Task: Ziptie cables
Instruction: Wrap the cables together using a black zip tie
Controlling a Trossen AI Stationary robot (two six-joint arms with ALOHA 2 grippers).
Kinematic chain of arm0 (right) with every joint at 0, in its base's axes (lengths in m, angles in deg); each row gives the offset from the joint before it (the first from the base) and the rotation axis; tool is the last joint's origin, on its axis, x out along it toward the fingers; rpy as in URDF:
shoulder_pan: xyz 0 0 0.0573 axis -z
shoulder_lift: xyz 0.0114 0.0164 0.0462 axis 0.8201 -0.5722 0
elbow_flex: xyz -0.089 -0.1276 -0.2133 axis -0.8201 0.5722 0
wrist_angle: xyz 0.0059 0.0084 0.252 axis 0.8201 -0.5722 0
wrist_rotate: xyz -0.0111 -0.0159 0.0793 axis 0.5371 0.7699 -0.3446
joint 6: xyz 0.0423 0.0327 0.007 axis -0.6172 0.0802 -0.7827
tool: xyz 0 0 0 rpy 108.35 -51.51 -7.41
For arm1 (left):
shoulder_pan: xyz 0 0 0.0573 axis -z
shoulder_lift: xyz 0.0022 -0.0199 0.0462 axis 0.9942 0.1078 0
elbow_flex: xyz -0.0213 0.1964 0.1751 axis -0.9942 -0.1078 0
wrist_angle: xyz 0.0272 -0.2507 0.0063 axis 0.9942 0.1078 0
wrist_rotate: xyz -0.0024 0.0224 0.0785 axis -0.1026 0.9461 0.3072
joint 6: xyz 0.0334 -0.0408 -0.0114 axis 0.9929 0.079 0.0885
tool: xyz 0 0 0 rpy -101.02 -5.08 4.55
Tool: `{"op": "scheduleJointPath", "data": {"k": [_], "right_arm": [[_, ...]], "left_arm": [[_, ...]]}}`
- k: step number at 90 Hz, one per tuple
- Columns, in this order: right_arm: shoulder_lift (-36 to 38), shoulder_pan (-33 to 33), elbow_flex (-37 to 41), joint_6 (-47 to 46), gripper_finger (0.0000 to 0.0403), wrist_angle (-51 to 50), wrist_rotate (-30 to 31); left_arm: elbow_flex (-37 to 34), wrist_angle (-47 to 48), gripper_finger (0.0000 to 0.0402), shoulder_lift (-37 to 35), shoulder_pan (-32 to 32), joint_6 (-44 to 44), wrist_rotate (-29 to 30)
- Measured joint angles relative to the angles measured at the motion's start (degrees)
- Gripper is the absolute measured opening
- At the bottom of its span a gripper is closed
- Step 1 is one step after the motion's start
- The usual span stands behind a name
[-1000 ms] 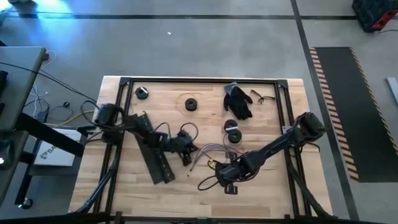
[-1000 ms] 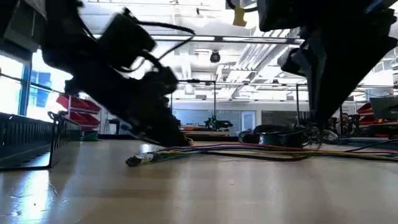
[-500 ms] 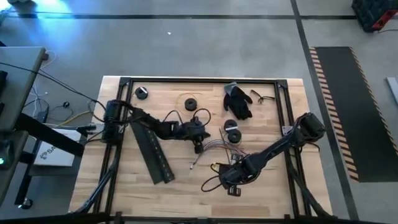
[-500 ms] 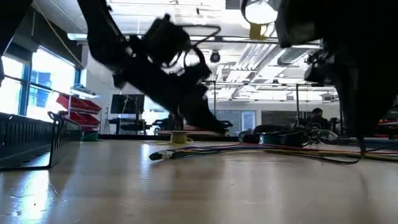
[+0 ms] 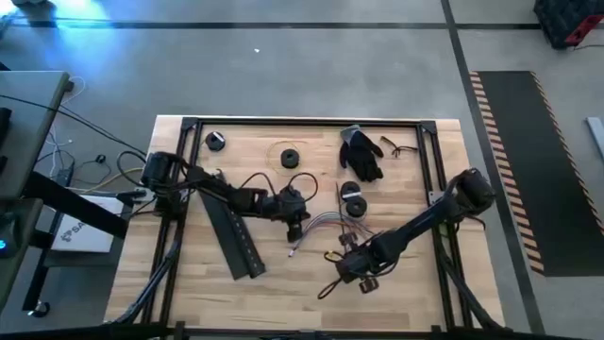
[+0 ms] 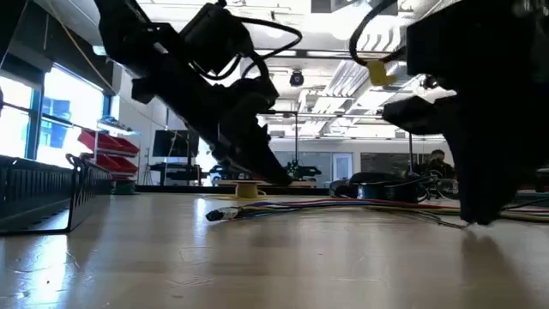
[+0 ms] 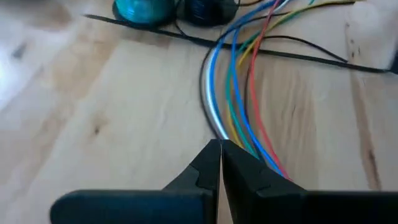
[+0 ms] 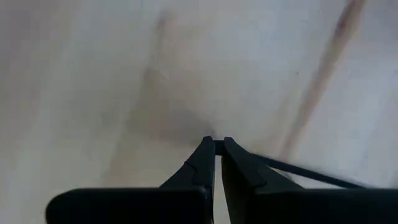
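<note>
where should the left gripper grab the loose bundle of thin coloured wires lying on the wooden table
Probably near its free end, where the loose bundle of thin coloured wires runs close and parallel; farther along the strands fan apart. Come straight down with fingers across the run. The left gripper, shut, sits right at that stretch on the wooden table.

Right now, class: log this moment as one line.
left pincer: shut, at cables | right pincer: shut on black zip tie | cables untied
</note>
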State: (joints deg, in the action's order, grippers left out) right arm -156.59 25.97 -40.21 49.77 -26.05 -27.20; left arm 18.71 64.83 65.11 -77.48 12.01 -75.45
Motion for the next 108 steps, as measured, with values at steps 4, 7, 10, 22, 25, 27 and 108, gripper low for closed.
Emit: {"op": "scheduleJointPath", "data": {"k": [4, 7, 10, 22, 25, 27, 108], "right_arm": [[2.0, 0.4, 0.8, 1.9, 0.0000, 0.8, 1.2], [3.4, 0.8, 1.2, 3.3, 0.0000, 1.9, 2.1], [4.7, 1.2, 1.5, 4.9, 0.0000, 3.5, 3.0], [8.0, 2.9, 2.6, 11.6, 0.0000, 13.4, 1.9], [8.0, 3.4, 2.9, 12.6, 0.0000, 15.9, 0.9], [8.0, 3.5, 3.1, 12.8, 0.0000, 17.2, -0.1], [3.7, 8.2, 3.7, 6.5, 0.0000, 12.0, 2.5]], "left_arm": [[0.0, 0.0, 0.0001, 0.0, 0.6, -0.8, 0.0], [0.0, 0.0, 0.0001, 0.0, 1.0, -1.1, 0.2], [0.0, -0.1, 0.0001, 0.0, 1.5, -1.5, 0.7], [0.0, -0.8, 0.0001, 0.0, 2.7, -2.9, 3.6], [0.0, -1.0, 0.0001, 0.0, 2.9, -3.1, 4.0], [0.0, -1.0, 0.0001, 0.0, 2.9, -3.4, 4.3], [0.0, -10.4, 0.0101, -0.1, 5.8, 12.6, 5.4]]}}
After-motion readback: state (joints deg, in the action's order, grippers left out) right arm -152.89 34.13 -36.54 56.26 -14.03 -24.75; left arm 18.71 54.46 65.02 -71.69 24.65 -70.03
